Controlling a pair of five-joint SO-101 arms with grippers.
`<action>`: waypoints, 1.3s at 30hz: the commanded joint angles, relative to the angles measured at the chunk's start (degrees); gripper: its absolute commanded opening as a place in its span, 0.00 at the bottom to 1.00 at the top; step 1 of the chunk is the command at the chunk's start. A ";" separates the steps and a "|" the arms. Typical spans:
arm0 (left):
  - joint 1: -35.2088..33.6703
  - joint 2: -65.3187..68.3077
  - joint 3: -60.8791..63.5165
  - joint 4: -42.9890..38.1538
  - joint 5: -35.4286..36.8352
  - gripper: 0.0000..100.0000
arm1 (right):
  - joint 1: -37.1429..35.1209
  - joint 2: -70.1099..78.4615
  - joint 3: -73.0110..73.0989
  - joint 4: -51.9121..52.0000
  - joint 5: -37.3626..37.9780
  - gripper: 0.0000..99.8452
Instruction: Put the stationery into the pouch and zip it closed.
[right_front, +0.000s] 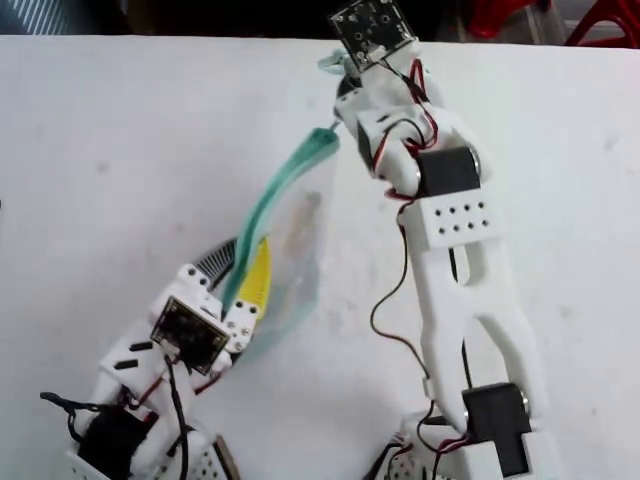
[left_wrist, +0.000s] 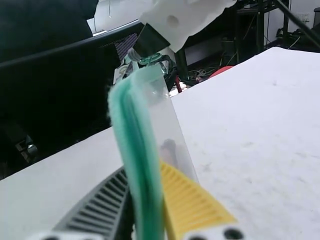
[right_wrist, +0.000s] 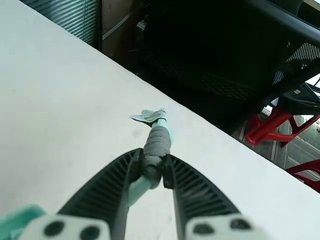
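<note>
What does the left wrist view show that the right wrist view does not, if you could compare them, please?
Left wrist view: the clear plastic pouch seen along its length, a dark item inside it, and the left gripper, grey and yellow, clamped on its near end. Right wrist view: the grey wrapped zipper pull up close, with its loose teal end beyond it. Both: the right gripper pinching at the pouch's far end, the teal zipper strip and the white table.
</note>
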 joint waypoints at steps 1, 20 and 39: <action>0.22 -0.13 -0.09 1.41 -0.62 0.02 | 9.45 1.45 -3.69 -2.15 -0.35 0.02; -5.93 -0.04 3.34 -12.04 -0.70 0.02 | -5.41 -16.40 -8.09 28.88 -7.91 0.28; -13.58 8.40 6.07 -40.35 -18.29 0.02 | 4.00 -24.31 30.33 16.75 -29.10 0.11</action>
